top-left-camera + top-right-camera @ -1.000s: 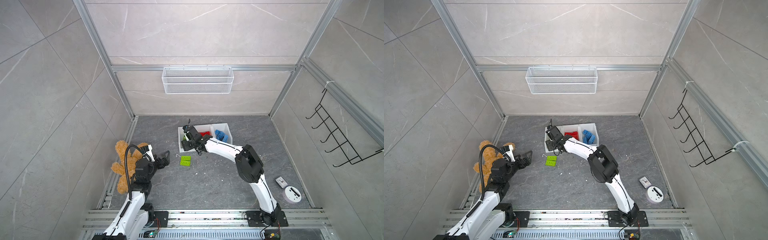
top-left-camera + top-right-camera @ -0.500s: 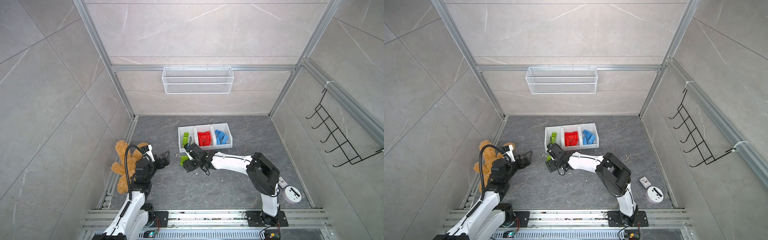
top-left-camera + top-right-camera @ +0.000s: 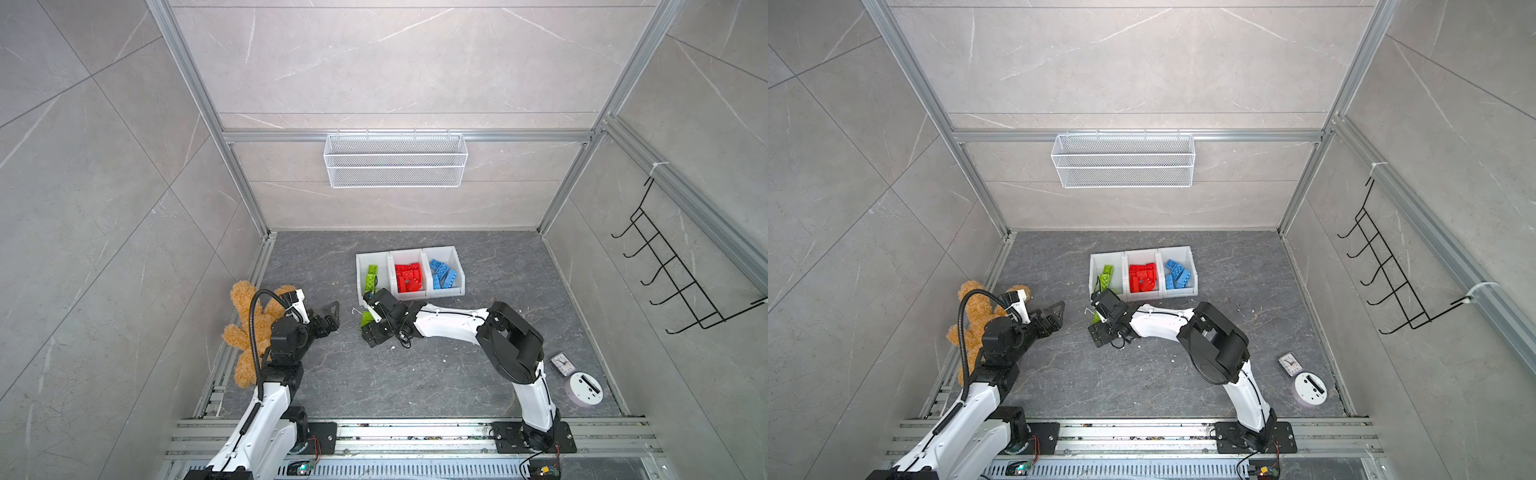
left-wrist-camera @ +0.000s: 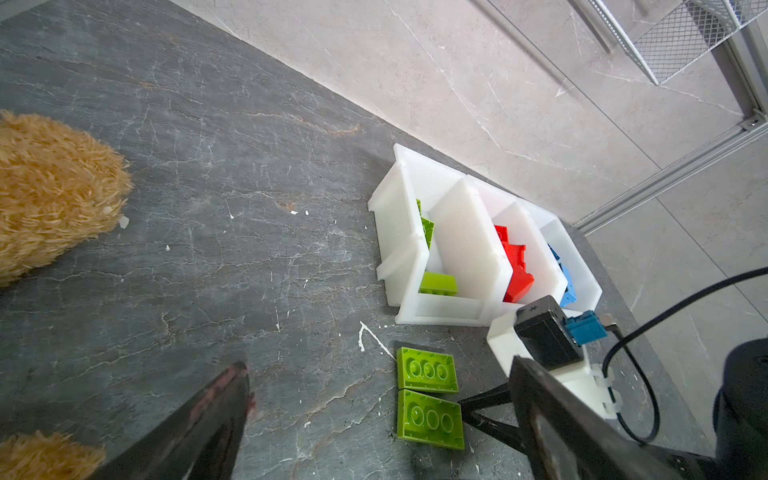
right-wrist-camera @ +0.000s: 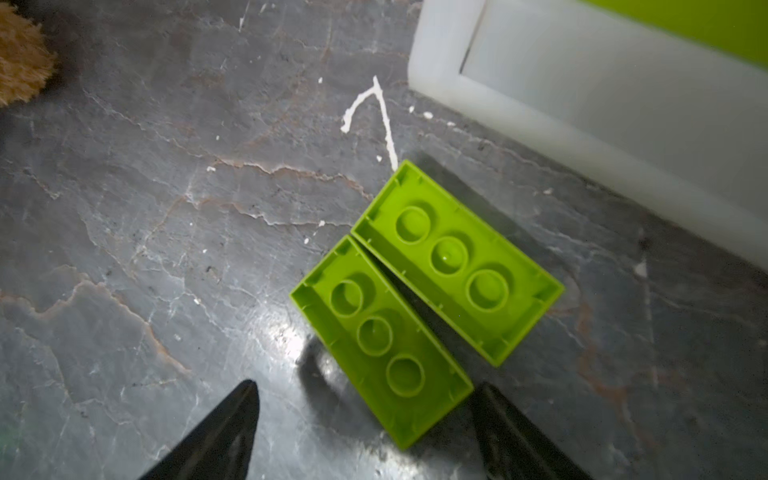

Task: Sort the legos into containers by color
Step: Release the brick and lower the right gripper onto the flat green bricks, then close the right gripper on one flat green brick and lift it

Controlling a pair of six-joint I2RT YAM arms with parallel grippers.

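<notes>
Two lime green legos [image 5: 457, 266] lie loose on the grey tabletop [image 3: 374, 382] just in front of the containers [image 3: 390, 272] — hollow undersides up, long sides touching, near the front lip of the end bin on the left arm's side

Three white containers, joined in a row: lime green bricks [image 3: 371, 277] in that same end bin, red bricks [image 3: 409, 277] in the middle bin, blue bricks [image 3: 442, 274] in the far end bin

Right tool [image 5: 365, 388]: low over the tabletop just in front of the containers, jaws spread wide to either side of one end of the loose brick [image 5: 382, 345] that lies farther from the containers; it grips nothing, and whether a fingertip touches the brick cannot be told

Left tool [image 4: 380, 368]: well apart from the containers, held above the tabletop, jaws wide, empty

One brown plush toy [image 3: 253, 320]: well away from the containers, beyond the left tool

One white wire basket [image 3: 395, 166]: on the wall behind the containers, higher up

One small clock [image 3: 561, 365] and one round white disc [image 3: 585, 387] — side by side, well apart from the containers
</notes>
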